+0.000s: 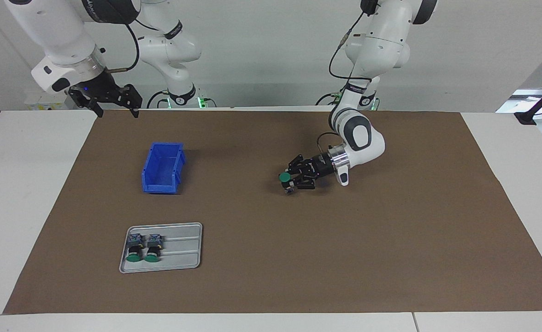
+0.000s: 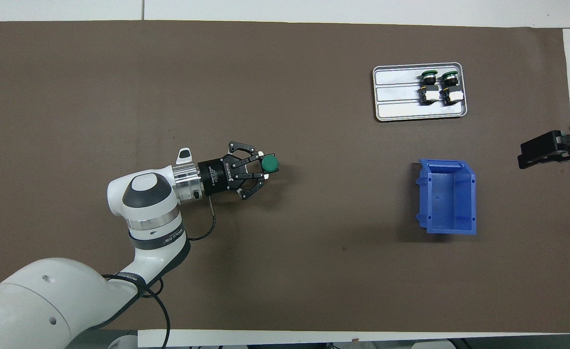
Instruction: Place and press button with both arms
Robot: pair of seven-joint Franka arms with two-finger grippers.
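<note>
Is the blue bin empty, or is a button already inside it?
Empty. The overhead view looks straight into the blue bin and shows only its bare blue floor; the facing view shows nothing in it either.

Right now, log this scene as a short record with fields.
left gripper: shut on the button, low over the mat's middle
right gripper: open, waiting in the air over the table edge at the right arm's end
tray: two spare buttons lying in it side by side
bin: blue, empty, nearer to the robots than the tray
press: not yet done
</note>
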